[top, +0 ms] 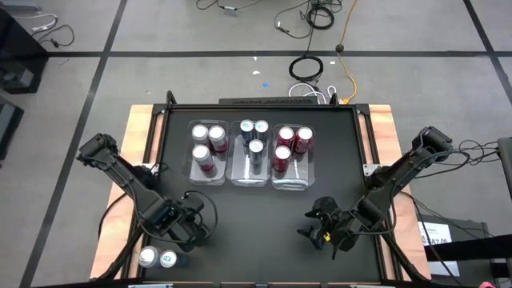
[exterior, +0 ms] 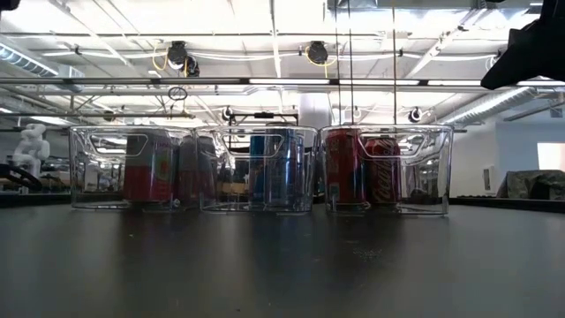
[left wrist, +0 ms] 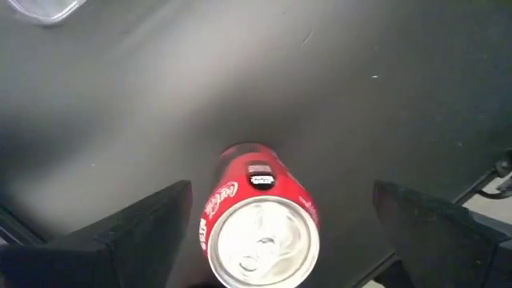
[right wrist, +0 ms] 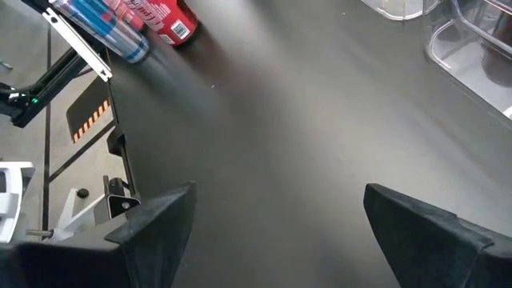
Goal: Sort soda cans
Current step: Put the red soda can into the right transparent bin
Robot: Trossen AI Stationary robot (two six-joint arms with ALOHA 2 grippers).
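**Tool poised over a stray red can, nine cans already binned**

Tool and worktop first: on the dark worktop we saw three clear bins side by side, each with three soda cans sorted by colour. Our left tool hung spread wide near the front left corner, a red can standing between its fingers, ungripped. Two more cans waited at the edge. The right tool idled, spread, empty. We judged the next move: lower, pinch, carry to the red bin.
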